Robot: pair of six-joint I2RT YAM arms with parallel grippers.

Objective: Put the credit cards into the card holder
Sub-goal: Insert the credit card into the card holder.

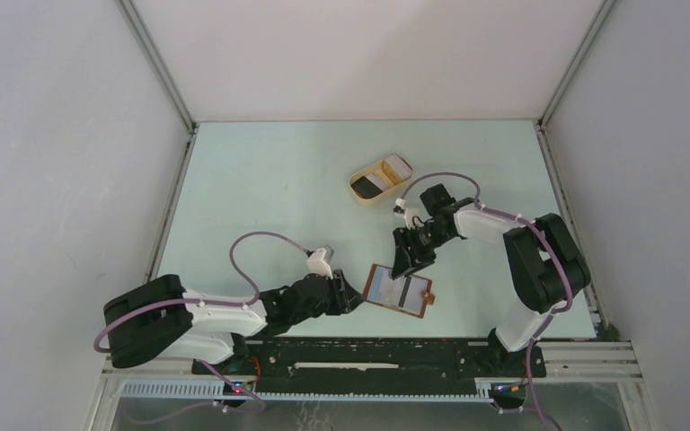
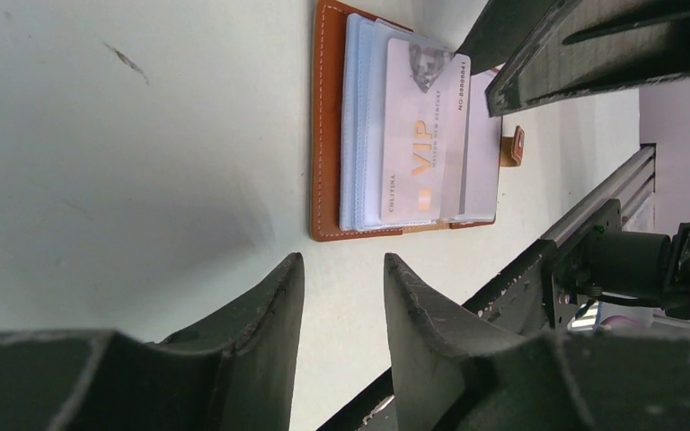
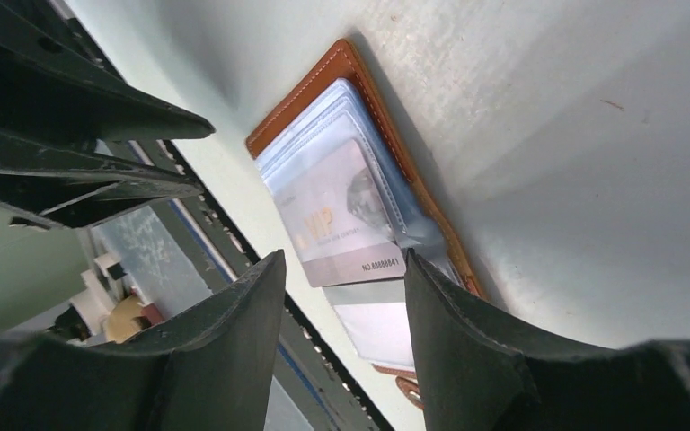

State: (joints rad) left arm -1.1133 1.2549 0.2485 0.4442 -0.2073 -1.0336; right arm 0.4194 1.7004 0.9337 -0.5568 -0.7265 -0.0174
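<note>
The reddish-brown leather folding card holder [image 2: 325, 135] has pale stitching along its edge, a tan closing tab [image 2: 516, 145] and bluish clear plastic sleeves [image 2: 359, 117]. The pale grey-white plastic card [image 2: 422, 126] on it carries gold "VIP" lettering, a mottled grey diamond emblem and small dark numbers. The beige oval tray [image 1: 357, 189] shows a black card [image 1: 375, 183] and a whitish card [image 1: 398, 165]. The tabletop [image 1: 260, 180] is pale mint green. The left gripper [image 1: 352, 303] and right gripper [image 1: 407, 266] are matte black with grey scuffs.

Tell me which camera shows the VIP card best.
Left wrist: the VIP card lies nearly whole and well lit in the open card holder, its gold lettering readable. Right wrist shows it too, but shaded and slanted. Top external shows only a pale patch there.
</note>
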